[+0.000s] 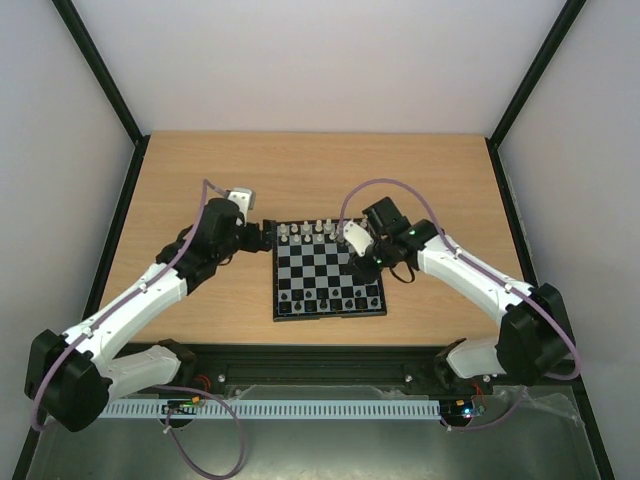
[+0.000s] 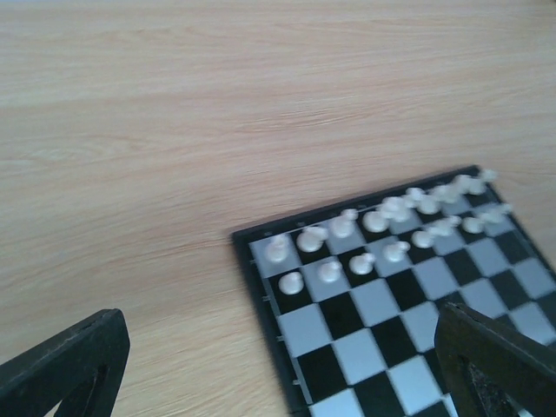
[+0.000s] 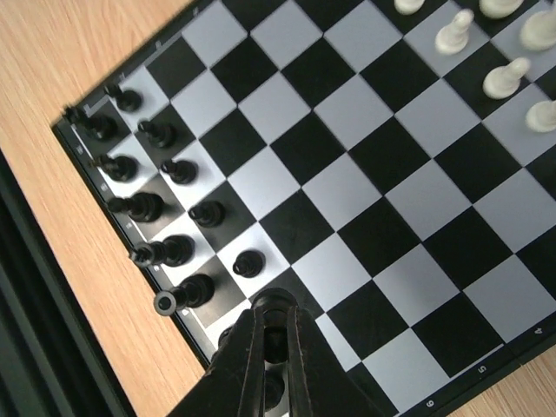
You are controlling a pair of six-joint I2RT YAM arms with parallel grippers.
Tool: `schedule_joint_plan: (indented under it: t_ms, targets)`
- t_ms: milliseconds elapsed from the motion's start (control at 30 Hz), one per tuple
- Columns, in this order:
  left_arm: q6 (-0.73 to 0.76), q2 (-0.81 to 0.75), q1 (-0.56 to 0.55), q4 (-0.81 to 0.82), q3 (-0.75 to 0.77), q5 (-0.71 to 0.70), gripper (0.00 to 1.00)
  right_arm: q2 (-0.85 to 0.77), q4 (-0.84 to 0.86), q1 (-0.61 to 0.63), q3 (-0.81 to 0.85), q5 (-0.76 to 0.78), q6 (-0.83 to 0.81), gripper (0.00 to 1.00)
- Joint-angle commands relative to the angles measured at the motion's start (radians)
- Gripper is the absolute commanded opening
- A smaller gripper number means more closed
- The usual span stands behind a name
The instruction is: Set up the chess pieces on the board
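Now, your right pincer (image 3: 274,323) has its two slim matte-black fingers drawn narrow, pinched on a small round-headed black pawn (image 3: 274,341). It sits at the end of the line of black pawns (image 3: 180,171), about two squares short of the board's right-hand edge. Behind that line, taller black pieces (image 3: 143,207) stand along the thin dark border.

The board (image 3: 347,174) is glossy, with square black and pale grey fields. It lies flat in the middle of the bench (image 2: 174,130), a smooth, light wood-grain surface. The cream white pieces (image 3: 456,30), turned and knob-topped, fill the far two rows.

Your left pincer (image 2: 278,347) is spread wide and holds nothing. Its blocky black fingers (image 2: 65,365) hang just beside the board's far-left corner. The wrist view there is blurred.
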Motion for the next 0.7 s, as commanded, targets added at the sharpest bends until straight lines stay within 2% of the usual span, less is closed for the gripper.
schedule_joint_plan:
  t_ms: [0, 133, 300, 667]
  targets:
    - [-0.073, 0.013, 0.026, 0.018, -0.028, -0.149, 0.99, 0.035, -0.007, 0.060, -0.031, 0.149, -0.060, 0.05]
    - [-0.083, 0.074, 0.026, -0.070, 0.035, -0.208, 0.99, 0.083, 0.002, 0.100, -0.032, 0.189, -0.069, 0.04]
    - [-0.022, 0.051, 0.029, -0.034, 0.020, -0.127, 0.99, 0.149, 0.004, 0.124, -0.029, 0.190, -0.068, 0.04]
    - [-0.004, -0.016, 0.028, -0.003, -0.020, -0.153, 0.99, 0.222, 0.002, 0.132, -0.023, 0.171, -0.068, 0.05]
